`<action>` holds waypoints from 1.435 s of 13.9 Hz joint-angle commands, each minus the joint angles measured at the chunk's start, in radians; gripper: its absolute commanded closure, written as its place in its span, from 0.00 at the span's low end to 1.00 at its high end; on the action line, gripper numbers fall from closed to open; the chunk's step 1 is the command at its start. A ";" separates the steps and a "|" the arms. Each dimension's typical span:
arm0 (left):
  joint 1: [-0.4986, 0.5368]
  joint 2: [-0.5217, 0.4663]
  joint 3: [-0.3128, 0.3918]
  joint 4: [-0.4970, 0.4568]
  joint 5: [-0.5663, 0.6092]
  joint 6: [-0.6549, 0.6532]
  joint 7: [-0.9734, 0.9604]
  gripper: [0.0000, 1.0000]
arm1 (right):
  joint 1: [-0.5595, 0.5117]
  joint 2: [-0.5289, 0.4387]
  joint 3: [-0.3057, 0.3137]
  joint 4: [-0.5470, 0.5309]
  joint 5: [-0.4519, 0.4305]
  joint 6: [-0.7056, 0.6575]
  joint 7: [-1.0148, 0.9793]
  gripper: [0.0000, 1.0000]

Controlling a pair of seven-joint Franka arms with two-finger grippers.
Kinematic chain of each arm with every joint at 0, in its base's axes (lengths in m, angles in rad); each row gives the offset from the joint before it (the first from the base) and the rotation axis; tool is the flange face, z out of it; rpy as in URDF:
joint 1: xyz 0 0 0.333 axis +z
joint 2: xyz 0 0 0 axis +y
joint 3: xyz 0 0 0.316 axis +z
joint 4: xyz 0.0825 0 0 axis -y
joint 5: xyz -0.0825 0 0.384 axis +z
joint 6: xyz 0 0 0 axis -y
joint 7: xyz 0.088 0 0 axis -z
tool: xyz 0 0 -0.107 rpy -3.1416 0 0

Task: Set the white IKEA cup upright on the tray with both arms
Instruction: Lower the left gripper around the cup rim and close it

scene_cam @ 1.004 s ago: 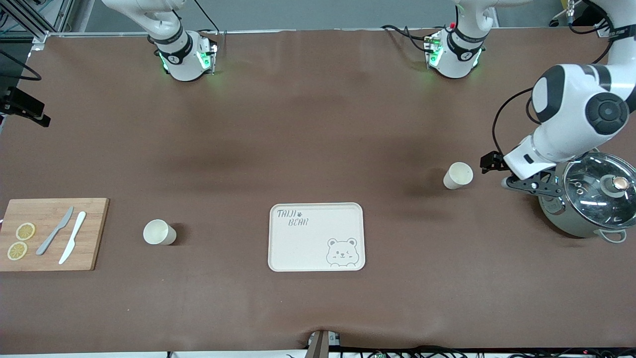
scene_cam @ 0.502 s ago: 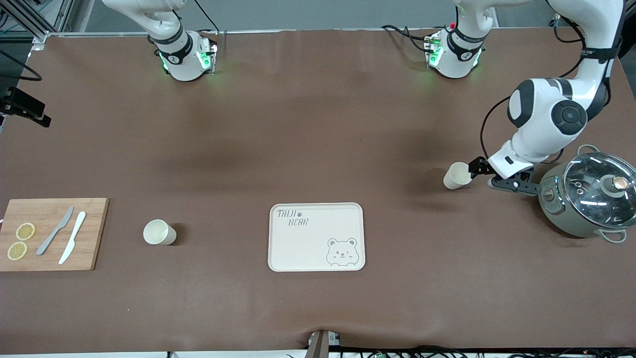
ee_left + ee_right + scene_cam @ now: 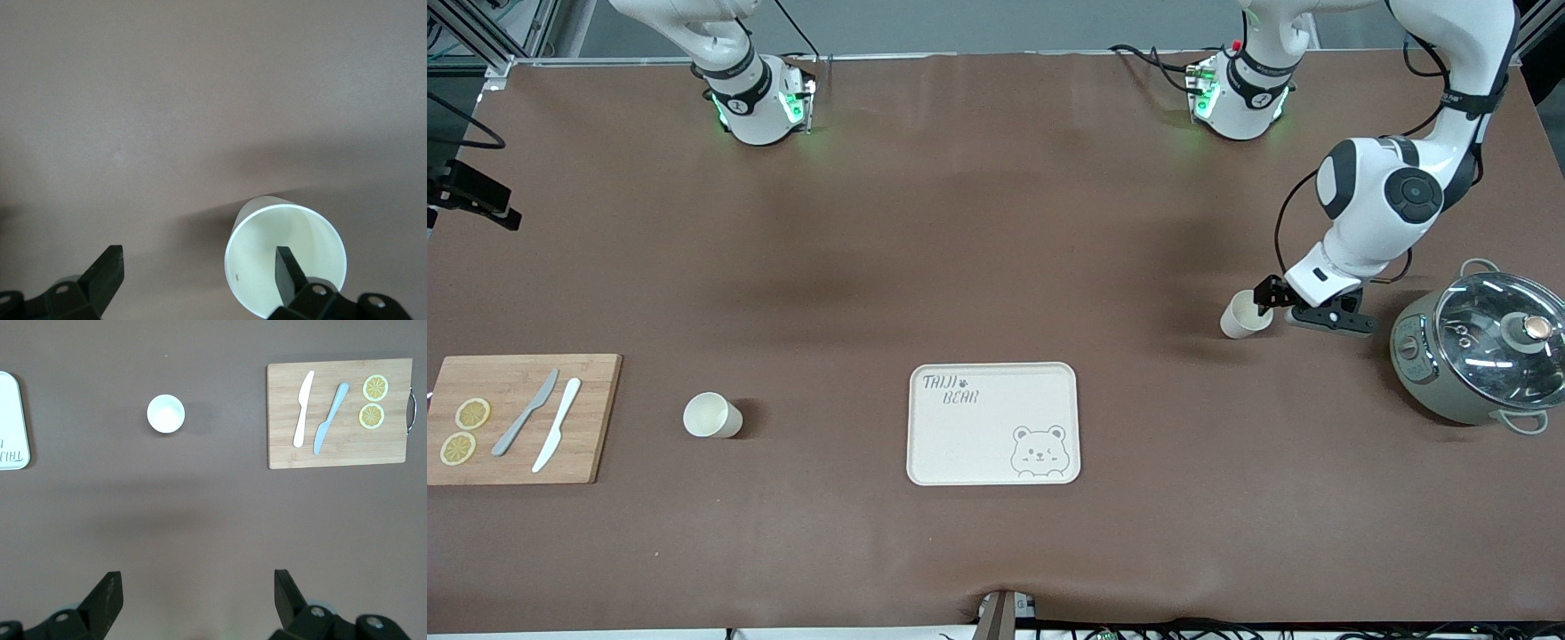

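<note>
Cutting board (image 3: 516, 418) sits at the right arm's end, a white cup (image 3: 711, 415) beside it, then the tray (image 3: 993, 424). The right gripper (image 3: 193, 600) waits high, spread wide. The left gripper (image 3: 1261, 300) is wide at the second cup (image 3: 1243, 314), one finger (image 3: 287, 270) above the opening; it should pinch the wall squarely.

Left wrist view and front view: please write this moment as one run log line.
left gripper: open, one finger above cup near pot | right gripper: open, waiting high | second cup: upright | tray: no cup
</note>
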State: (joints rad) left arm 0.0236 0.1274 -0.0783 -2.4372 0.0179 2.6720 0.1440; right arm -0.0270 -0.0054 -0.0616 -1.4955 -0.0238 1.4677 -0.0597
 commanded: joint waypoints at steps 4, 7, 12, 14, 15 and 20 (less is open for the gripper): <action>-0.010 0.063 -0.008 -0.016 0.016 0.103 -0.034 0.00 | -0.007 0.008 0.009 0.018 -0.016 -0.010 0.003 0.00; -0.016 0.101 -0.008 -0.010 0.016 0.141 -0.034 0.00 | -0.002 0.008 0.009 0.018 -0.016 -0.012 0.003 0.00; -0.027 0.129 -0.008 0.001 0.014 0.141 -0.067 0.14 | -0.002 0.008 0.009 0.017 -0.016 -0.012 0.001 0.00; -0.062 0.129 -0.005 -0.006 0.034 0.140 -0.156 1.00 | -0.002 0.010 0.009 0.017 -0.016 -0.012 0.003 0.00; -0.066 0.129 -0.005 -0.002 0.049 0.141 -0.158 1.00 | -0.002 0.010 0.009 0.017 -0.016 -0.012 0.003 0.00; -0.063 0.129 -0.005 0.001 0.071 0.141 -0.159 1.00 | -0.007 0.013 0.011 0.017 -0.010 -0.001 0.003 0.00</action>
State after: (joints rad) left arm -0.0438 0.2537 -0.0844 -2.4416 0.0588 2.8042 0.0032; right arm -0.0268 -0.0028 -0.0582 -1.4955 -0.0238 1.4685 -0.0601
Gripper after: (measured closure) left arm 0.824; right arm 0.000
